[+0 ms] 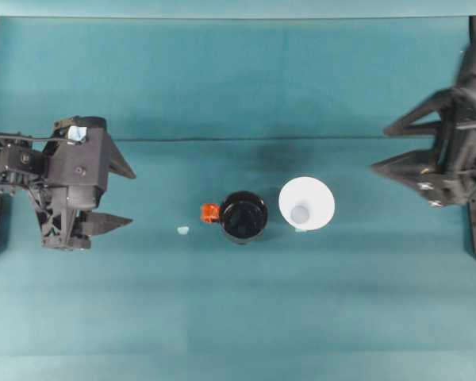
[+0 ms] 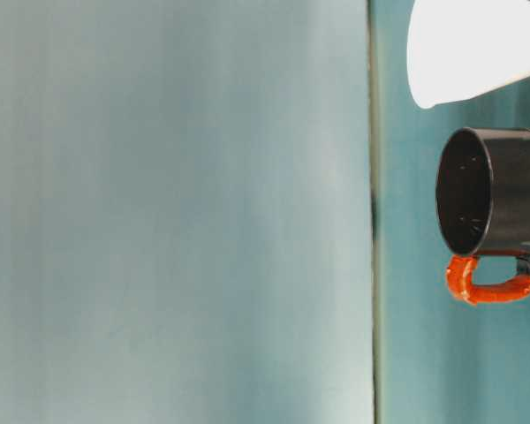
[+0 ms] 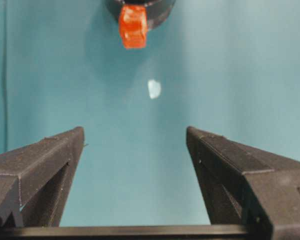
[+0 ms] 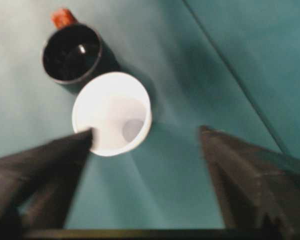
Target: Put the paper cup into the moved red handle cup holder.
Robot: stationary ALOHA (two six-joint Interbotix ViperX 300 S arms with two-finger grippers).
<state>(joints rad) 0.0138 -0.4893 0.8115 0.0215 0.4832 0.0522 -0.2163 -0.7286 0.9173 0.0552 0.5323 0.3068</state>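
The white paper cup (image 1: 307, 203) stands upright on the teal table, just right of the black cup holder (image 1: 243, 216), whose red handle (image 1: 210, 212) points left. Both also show at table level, the paper cup (image 2: 473, 49) beside the holder (image 2: 495, 192). My left gripper (image 1: 128, 197) is open at the left side, well away from the holder; its wrist view has the red handle (image 3: 133, 26) far ahead. My right gripper (image 1: 389, 148) is open at the right edge. In its wrist view the paper cup (image 4: 112, 113) lies ahead of the open fingers, with the holder (image 4: 72, 53) behind it.
A small white scrap (image 1: 182, 230) lies on the cloth left of the handle, also in the left wrist view as a scrap (image 3: 154, 88). A seam in the teal cloth (image 1: 238, 140) runs across the table behind the cups.
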